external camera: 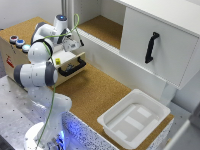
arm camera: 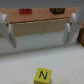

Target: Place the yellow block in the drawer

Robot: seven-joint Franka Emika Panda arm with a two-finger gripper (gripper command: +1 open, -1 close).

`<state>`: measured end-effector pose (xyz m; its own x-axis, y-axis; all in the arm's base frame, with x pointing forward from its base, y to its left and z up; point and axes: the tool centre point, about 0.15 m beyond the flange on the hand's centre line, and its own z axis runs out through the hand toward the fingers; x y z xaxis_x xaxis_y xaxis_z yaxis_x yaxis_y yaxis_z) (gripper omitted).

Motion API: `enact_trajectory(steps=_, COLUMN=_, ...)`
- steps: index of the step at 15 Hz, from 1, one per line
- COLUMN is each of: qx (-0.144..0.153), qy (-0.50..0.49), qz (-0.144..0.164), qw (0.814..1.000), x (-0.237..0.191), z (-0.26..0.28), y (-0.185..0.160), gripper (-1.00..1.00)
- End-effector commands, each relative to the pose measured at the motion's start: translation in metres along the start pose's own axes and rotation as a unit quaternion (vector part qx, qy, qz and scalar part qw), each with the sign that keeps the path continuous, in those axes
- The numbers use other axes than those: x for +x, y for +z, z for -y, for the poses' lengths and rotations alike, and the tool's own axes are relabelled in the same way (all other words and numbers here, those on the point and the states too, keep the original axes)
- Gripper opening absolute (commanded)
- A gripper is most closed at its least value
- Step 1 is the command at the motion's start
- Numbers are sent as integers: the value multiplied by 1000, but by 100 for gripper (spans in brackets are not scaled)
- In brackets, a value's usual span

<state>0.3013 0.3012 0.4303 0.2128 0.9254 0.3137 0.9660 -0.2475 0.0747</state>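
The yellow block (arm camera: 42, 75), a small cube marked with a dark letter, lies on the pale floor of the open drawer (arm camera: 20, 60). In the exterior view the yellow block (external camera: 58, 61) shows as a small bright spot just behind the drawer (external camera: 70, 61) front and its black bar handle (external camera: 73, 68). My gripper (external camera: 77, 44) hangs above the drawer, apart from the block. In the wrist view the gripper (arm camera: 39, 34) is open, its fingers (arm camera: 71, 27) spread wide with nothing between them.
The cork-topped wooden box (external camera: 25, 30) carries round coloured buttons (external camera: 19, 42). A big white cabinet door with a black handle (external camera: 151, 47) stands at the exterior view's right. A white plastic bin (external camera: 145, 125) sits on the cork counter (external camera: 95, 92) near its front edge.
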Motion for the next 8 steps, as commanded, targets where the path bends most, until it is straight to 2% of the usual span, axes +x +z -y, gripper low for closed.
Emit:
enact_trajectory(steps=1, qx=-19, qy=2, qz=33, qw=999, x=9, z=4, y=-9, gripper=100)
enact_trajectory(steps=7, qx=-19, qy=2, qz=33, qw=999, x=9, z=4, y=-9, gripper=100)
enact_trajectory(steps=8, qx=-12, qy=-8, qz=4, qw=1000, x=6, z=1, y=-7, gripper=100)
